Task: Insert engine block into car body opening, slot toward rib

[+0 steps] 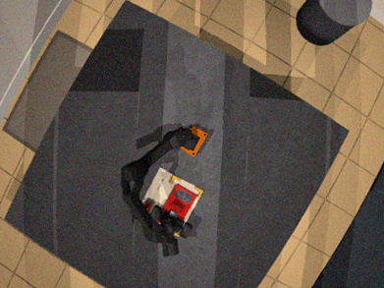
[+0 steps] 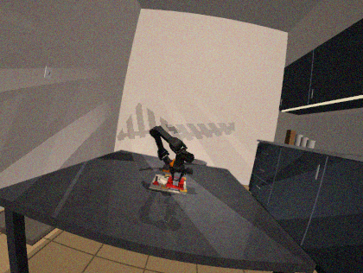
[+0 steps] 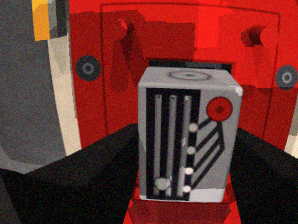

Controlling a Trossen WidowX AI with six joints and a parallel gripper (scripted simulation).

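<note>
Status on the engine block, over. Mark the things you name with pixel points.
Pincer [image 3: 187, 145] shut on engine block [image 3: 175, 135]. Block overlaps the dark opening [image 3: 200, 64] in wrist view; seating unconfirmed. Release not done. No obstruction seen between block and opening.

dark round bin [image 1: 320, 25] | navy cabinets [image 2: 298, 190] | white canisters [image 2: 304, 142] by brown block [image 2: 289, 137]

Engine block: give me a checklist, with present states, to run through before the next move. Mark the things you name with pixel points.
1. Engine block [image 3: 187, 142] between the pincer's [image 3: 187, 160] fingers: ok.
2. Red car body [image 3: 172, 42] in the wrist view: ok.
3. Dark opening [image 3: 165, 64] visible past the block's far edge: ok, though only partly.
4. Block fully down in the opening: cannot tell from these angles.
5. Slot side toward the rib: cannot tell, no rib is identifiable.
6. Pincer withdrawn, touching nothing: not ok, it grips the block.
</note>
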